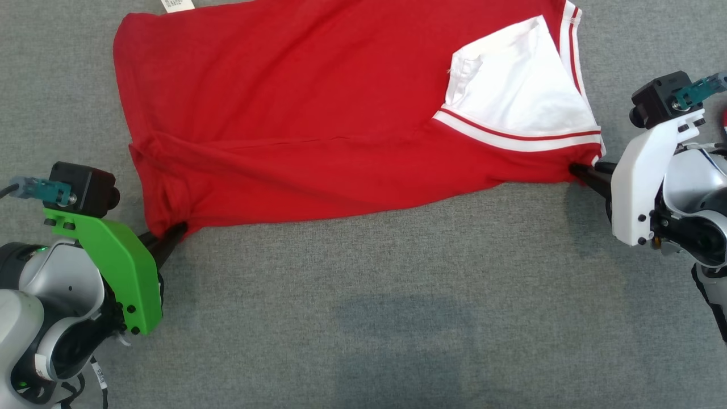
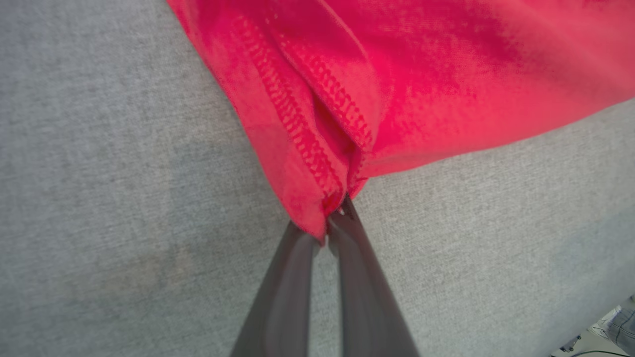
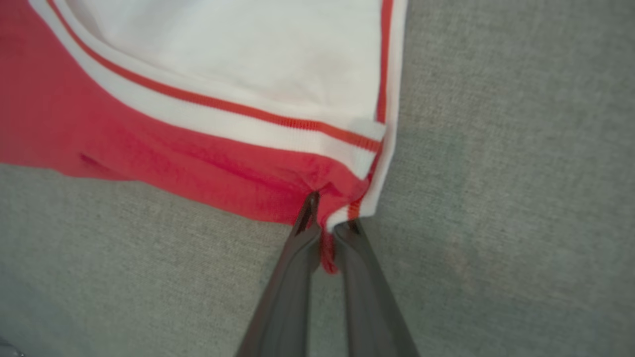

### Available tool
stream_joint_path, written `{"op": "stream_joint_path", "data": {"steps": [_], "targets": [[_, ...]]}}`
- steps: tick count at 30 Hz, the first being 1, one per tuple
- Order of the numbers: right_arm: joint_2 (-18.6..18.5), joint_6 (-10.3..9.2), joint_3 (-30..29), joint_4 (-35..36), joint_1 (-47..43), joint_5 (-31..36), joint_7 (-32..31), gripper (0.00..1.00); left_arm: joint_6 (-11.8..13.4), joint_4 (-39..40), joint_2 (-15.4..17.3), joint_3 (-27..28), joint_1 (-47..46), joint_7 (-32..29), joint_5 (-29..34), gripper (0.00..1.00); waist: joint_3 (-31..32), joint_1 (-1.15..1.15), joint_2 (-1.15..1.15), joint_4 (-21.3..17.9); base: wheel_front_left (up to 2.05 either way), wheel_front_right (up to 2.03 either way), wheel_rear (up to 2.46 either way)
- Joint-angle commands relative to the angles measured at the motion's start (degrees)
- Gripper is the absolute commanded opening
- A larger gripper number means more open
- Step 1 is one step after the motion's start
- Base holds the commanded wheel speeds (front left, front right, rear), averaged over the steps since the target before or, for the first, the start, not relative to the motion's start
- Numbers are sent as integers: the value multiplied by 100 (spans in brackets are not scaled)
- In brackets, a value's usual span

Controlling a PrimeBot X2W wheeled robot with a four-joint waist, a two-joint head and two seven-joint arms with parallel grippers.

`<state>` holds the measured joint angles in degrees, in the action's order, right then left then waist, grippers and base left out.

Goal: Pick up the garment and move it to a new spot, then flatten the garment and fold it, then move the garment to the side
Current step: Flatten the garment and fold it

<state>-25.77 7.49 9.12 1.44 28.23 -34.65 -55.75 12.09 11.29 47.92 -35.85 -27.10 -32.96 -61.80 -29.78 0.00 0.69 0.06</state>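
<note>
Head view shows the red shirt spread sideways across the far half of the grey cloth surface, well apart from my body, with a white label poking out at its top edge. My left gripper is clamped on the near left corner, and the left wrist view confirms it: both dark fingers are pressed together on the stitched hem, with the cloth bunched right at the tips. My right gripper is likewise pinched shut on the near right corner, just below the white striped trim, a small tuft of red squeezed between its fingers. I judge this to be the grasp for the lift and carry, or for pulling the shirt flat. To do it well I would raise both arms together and level, so neither corner takes all the weight. The near edge sags a little between the grips, so I would draw the arms gently apart until it runs straight, and no further. Both pinches look shallow, so I would move slowly and watch the wrist views for slipping.
</note>
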Motion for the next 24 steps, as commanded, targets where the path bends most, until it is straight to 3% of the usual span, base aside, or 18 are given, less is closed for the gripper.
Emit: {"op": "stream_joint_path", "data": {"steps": [1,4,11,17,24], "targets": [[-48,0,-8,-73,-185,-61,-177,0,-23,-26,90,28,96,-25,-68,4,31,0,-69,1,0,0,0],[-106,-1,-123,25,-259,-127,-338,0,-52,23,161,30,183,-57,-147,0,87,0,-69,-13,0,0,0],[-138,-2,-490,453,-649,-319,-746,0,-43,266,342,30,482,-47,-236,0,249,0,-69,-24,0,0,0],[-130,-2,-1102,1340,-1601,-660,-1073,0,49,748,615,78,1028,80,-404,0,389,0,-69,-40,0,0,0],[138,-1,-1784,2271,-2510,-927,-1265,0,172,1448,1025,338,1708,347,-734,0,415,0,-69,-123,0,0,0]]}}
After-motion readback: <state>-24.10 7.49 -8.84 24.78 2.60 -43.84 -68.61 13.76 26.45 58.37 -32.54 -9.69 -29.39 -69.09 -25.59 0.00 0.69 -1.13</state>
